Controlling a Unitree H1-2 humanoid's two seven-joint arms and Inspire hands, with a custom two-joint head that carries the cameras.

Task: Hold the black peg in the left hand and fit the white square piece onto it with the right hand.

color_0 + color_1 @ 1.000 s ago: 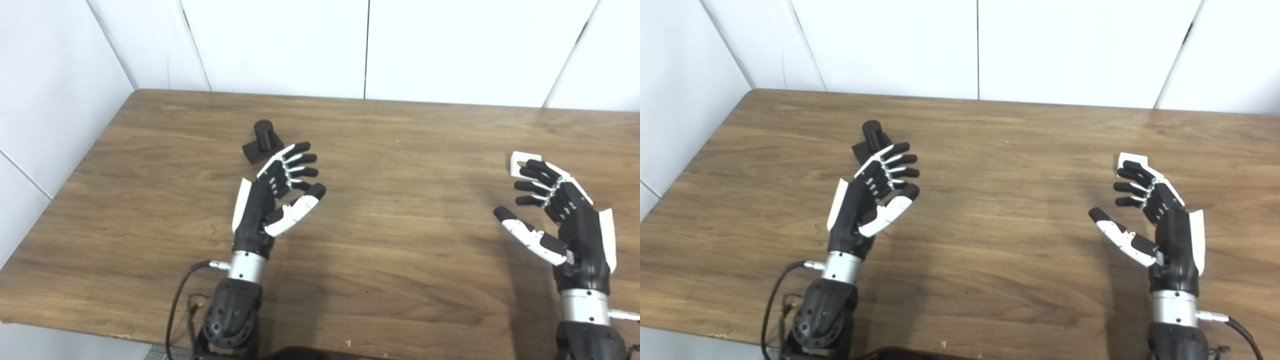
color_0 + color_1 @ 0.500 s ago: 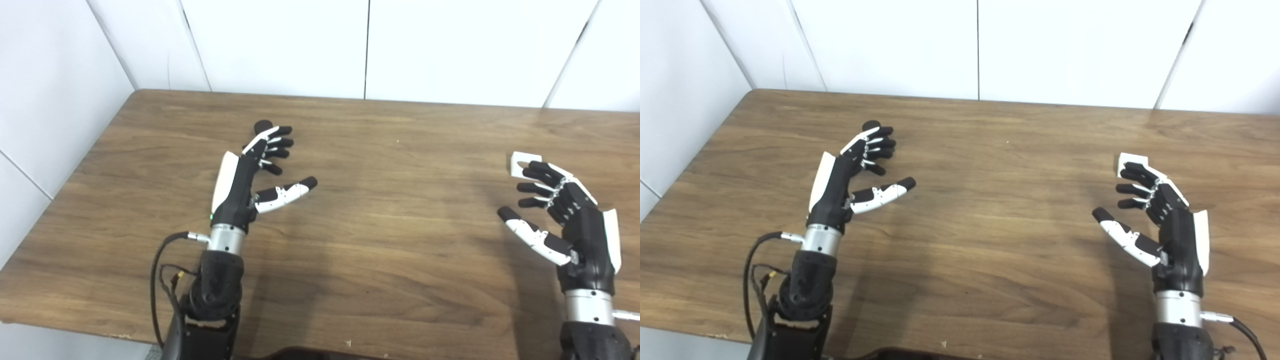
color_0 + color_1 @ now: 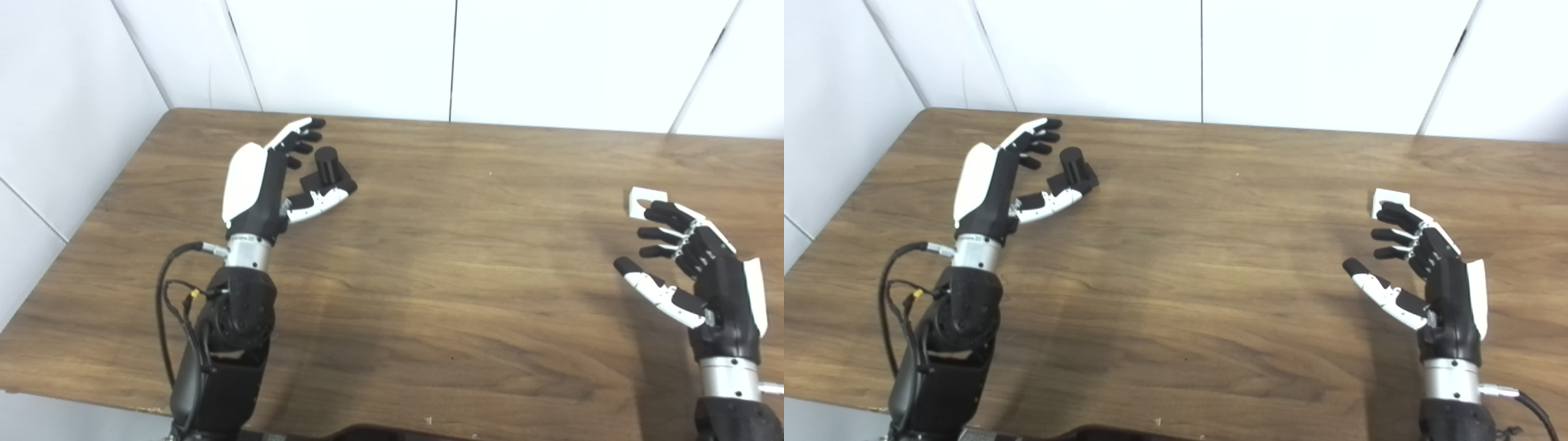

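Left robot hand (image 3: 263, 184) raised over the far-left part of the wooden table (image 3: 441, 269), white back turned to the left wall, forearm rising steeply from the near edge with a black cable looping beside the wrist. Fingers (image 3: 303, 133) spread and reaching away from the camera, thumb (image 3: 321, 199) stretched out to the right; wide, holding nothing. Black peg (image 3: 327, 168) standing between those fingers and the thumb: a short cylinder on a flat base, long axis upright, rounded top facing up, base resting on the table. Thumb tip at the base's near edge; contact cannot be told. Right robot hand (image 3: 692, 263) hovering above the table's right side, palm turned left, fingers curled loosely and apart, thumb pointing left and forward; only partly open and empty. White square piece (image 3: 644, 200) lying flat on the table just beyond the right fingertips, partly hidden by them, a cut-out opening showing in its top face, edges slightly skewed to the table's edge. Peg and square piece well apart, at opposite sides of the table.
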